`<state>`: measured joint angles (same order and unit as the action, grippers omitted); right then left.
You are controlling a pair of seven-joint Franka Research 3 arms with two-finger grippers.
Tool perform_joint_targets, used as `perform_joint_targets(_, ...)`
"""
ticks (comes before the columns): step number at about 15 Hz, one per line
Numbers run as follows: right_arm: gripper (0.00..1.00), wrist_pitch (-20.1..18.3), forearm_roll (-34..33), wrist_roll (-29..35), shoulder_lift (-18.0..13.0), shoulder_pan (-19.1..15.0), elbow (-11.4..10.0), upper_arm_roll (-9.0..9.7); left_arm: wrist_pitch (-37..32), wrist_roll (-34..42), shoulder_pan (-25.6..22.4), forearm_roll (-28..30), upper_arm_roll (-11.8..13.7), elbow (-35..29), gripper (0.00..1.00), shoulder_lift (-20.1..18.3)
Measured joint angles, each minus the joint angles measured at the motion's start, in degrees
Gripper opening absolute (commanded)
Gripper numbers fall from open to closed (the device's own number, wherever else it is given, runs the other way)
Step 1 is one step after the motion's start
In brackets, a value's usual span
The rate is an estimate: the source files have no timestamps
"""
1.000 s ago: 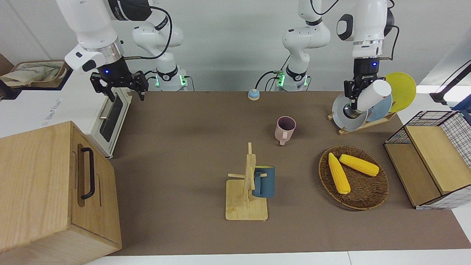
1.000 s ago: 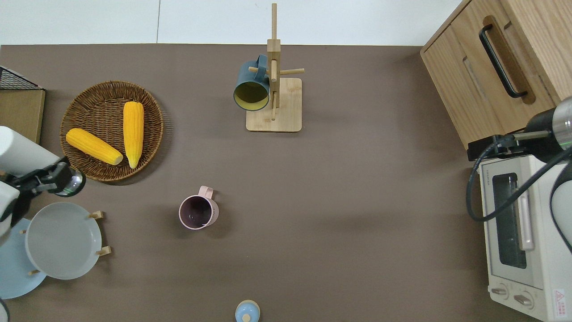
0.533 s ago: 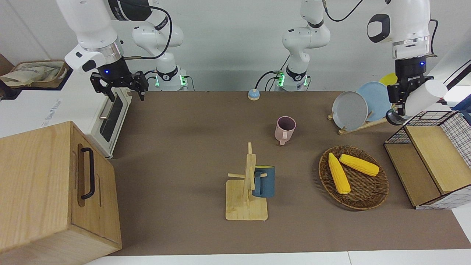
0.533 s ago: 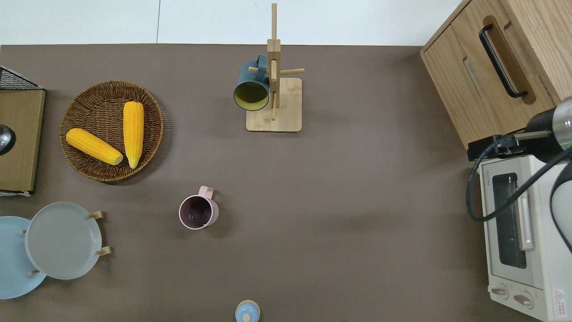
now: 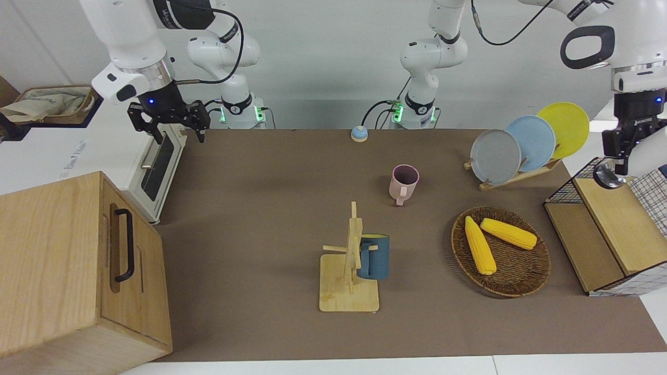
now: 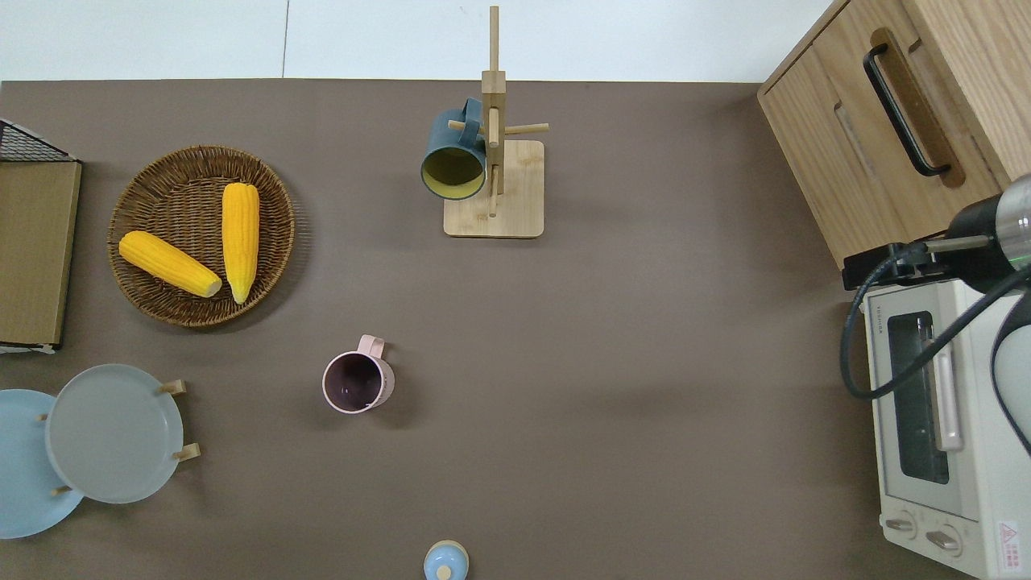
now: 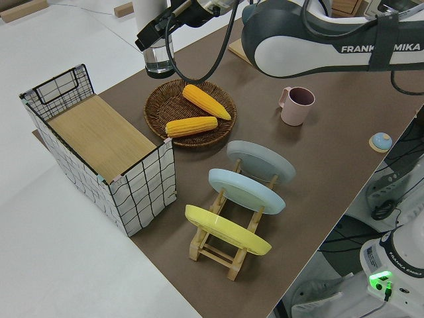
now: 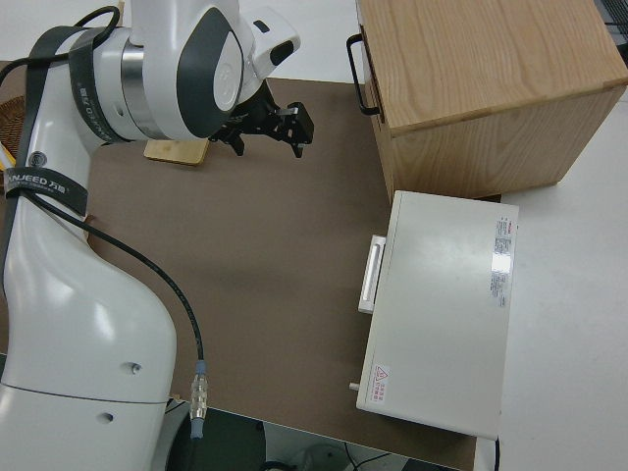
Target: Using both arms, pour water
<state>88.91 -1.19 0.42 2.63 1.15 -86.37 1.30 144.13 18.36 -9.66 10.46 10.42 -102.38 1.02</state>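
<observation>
The left tool (image 5: 622, 156) is clamped on a white bottle (image 5: 649, 156) with a clear glass end (image 5: 604, 179), held up at the left arm's end of the bench (image 6: 612, 338) by the wire crate (image 5: 609, 229); the overhead view does not show it. The right arm is parked, its tool (image 5: 169, 122) standing with fingers (image 5: 155, 133) apart. On the bench a pink mug (image 6: 356, 383) stands upright and apart, nearer to the robots than the mug rack (image 6: 493, 161) with its blue mug (image 6: 453, 153), and beside the corn basket (image 6: 201, 238) and plate rack (image 5: 513, 174).
</observation>
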Motion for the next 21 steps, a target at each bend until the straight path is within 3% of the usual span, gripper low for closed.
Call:
perform_joint_targets(6, 0.983, 0.0, 0.0, 0.0, 0.0, 0.0, 0.0, 0.0, -1.99, 21.43, -7.31, 18.13, 0.08, 5.77, 0.0, 7.8)
perform_joint_targets(13, 0.983, 0.0, 0.0, 0.0, 0.0, 0.0, 0.0, 0.0, -1.73, 42.79, -12.08, 36.65, 0.1, 6.05, 0.0, 11.84)
perform_joint_targets(16, 0.983, 0.0, 0.0, 0.0, 0.0, 0.0, 0.0, 0.0, 0.41, 46.12, -12.11, 40.43, -0.12, 6.09, 0.0, 13.62)
perform_joint_targets(21, 0.983, 0.0, 0.0, 0.0, 0.0, 0.0, 0.0, 0.0, 1.15, 46.69, -12.11, 40.68, -0.36, 6.92, 0.0, 15.39)
